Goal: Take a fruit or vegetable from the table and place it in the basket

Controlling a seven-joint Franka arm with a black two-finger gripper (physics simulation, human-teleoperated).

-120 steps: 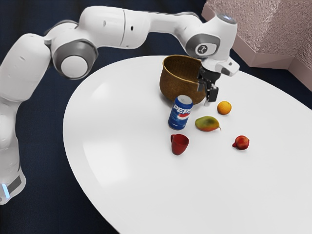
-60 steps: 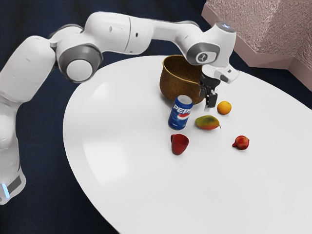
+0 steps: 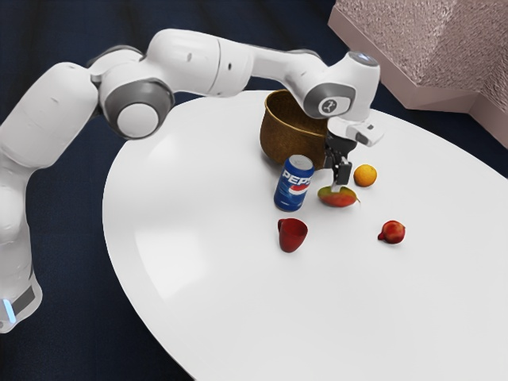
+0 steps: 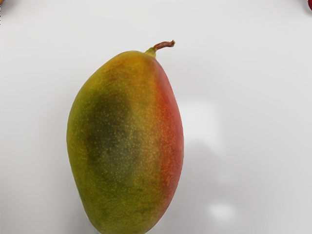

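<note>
Hand [image 3: 338,186] lower, over mango [image 4: 126,144] (table edge [image 3: 106,208] well apart).

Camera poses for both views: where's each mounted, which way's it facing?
Exterior view: high at the arm's side, angled down across the table; shows the arm and gripper.
Wrist view: on the hand, above the mango, facing down at it.
Shared: mango and table; the slivers at two wrist-view corners are likely the orange and red fruit.
</note>
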